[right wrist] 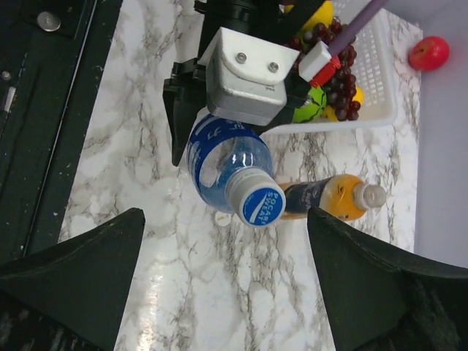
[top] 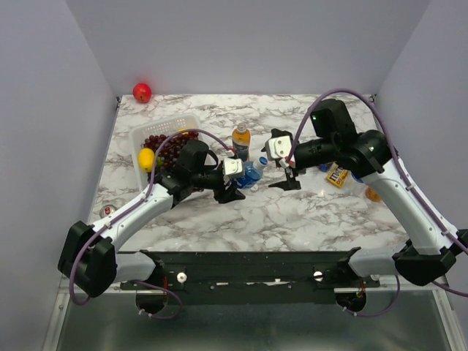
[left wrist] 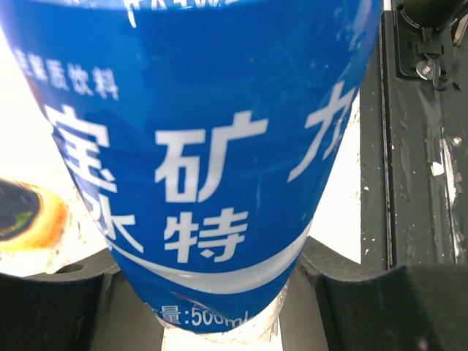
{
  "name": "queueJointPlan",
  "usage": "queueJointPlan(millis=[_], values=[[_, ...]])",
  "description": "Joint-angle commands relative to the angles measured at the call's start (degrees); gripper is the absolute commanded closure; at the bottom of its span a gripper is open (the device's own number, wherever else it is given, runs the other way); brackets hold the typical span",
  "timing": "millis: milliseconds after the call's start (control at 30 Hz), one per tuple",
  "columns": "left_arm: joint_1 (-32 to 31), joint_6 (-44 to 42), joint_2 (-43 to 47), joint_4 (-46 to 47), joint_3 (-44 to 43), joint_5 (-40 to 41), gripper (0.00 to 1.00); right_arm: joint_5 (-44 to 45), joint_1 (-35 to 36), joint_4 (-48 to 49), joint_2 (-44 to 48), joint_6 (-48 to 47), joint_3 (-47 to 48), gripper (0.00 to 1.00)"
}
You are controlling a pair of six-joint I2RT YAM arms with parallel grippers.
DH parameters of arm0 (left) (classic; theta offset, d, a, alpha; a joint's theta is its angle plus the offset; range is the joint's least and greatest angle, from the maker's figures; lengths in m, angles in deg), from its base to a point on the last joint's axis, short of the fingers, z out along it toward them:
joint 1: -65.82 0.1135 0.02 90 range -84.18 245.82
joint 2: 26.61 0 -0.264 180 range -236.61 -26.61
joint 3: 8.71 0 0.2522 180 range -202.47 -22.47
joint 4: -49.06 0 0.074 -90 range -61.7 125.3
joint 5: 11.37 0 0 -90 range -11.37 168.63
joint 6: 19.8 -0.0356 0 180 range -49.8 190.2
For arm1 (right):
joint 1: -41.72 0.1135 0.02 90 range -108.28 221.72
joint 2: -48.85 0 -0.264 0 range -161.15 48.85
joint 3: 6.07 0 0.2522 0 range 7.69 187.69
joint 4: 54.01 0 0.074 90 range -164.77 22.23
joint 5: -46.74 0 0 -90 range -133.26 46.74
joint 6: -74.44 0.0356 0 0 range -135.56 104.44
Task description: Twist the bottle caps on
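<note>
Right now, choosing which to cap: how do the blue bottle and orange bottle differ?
The blue bottle is clamped in the left fingers, tipped sideways; the orange bottle lies free on the table. The blue bottle is clear with a blue label; the orange bottle's label is dark. Both are small plastic bottles.

light bright, even | shadows soft | left wrist: background overexposed beside bottle [left wrist: 205,168]

Tabletop [top: 292,219] lies bare before the blue bottle [top: 251,174]; orange bottle [top: 240,137], basket [top: 164,123] crowd behind.
</note>
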Motion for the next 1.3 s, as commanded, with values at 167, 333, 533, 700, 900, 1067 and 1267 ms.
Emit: queueJointPlan(millis=[167, 333, 533, 700, 900, 1067, 1267], values=[[-0.6, -1.6, -0.9, -1.8, -3.3, -2.6, 1.00, -1.6, 2.6, 0.5, -2.6, -9.1, -1.6, 0.01], [0.1, 4.2, -0.8, 2.0, -2.5, -2.3, 1.00, -0.6, 2.6, -1.0, -1.9, -9.6, -2.9, 0.01], [1.5, 10.4, -0.8, 8.5, -1.4, -2.4, 1.00, 3.5, 2.6, -0.9, -0.2, -8.3, -6.1, 0.01], [2.7, 12.4, -0.9, 10.8, -2.1, -2.2, 1.00, 8.8, 2.6, -2.1, -0.3, -3.4, -6.9, 0.01], [2.8, 8.9, -1.3, 6.7, -2.7, -2.2, 1.00, 15.3, 1.8, -1.5, -0.7, 4.9, -6.2, 0.02], [2.4, -10.0, -3.0, -12.3, -6.3, -2.2, 1.00, 10.2, -3.8, -1.9, -1.1, 4.4, -0.9, 0.05], [1.3, -20.4, -5.1, -22.9, -11.4, -0.6, 1.00, -2.1, -3.2, 3.6, 3.3, -1.1, -5.6, 0.07]])
